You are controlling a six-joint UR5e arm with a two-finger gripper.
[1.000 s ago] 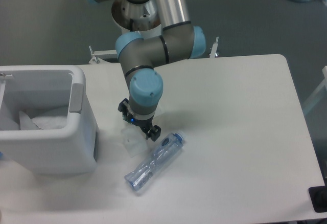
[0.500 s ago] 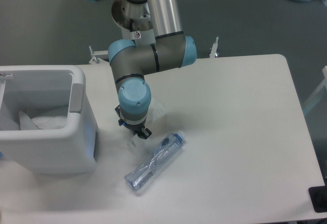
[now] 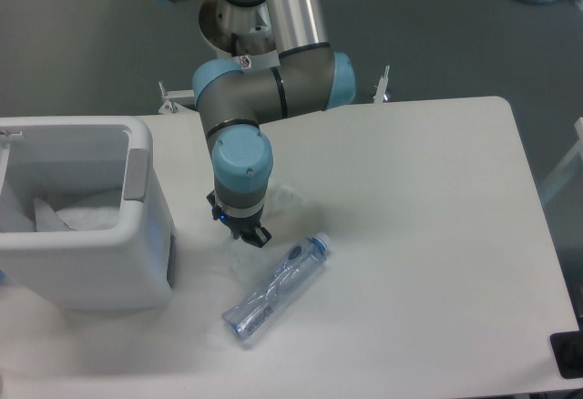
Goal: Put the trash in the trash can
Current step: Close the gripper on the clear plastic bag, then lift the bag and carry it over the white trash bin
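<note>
Camera view, fixed above the table (image 3: 428, 235): claw (image 3: 244, 233) low over the small clear plastic wrapper (image 3: 239, 255), just right of the trash can (image 3: 137, 262) and up-left of the crushed bottle (image 3: 275, 286). Hard to tell whether the fingers are closed on the film or merely over it — the wrist blocks them. Moved since a second ago: then farther right, close beside the bottle's blue cap; half a second ago swung left toward the bin; now nudged slightly back and lower. Probably settling into a pinch on the wrapper, so the second item looks to be in hand or about to be. Crumpled white paper (image 3: 77, 212) already inside the bin. Bottle unmoved across all three views, lying on the table, cap toward upper right — likely last to go.
</note>
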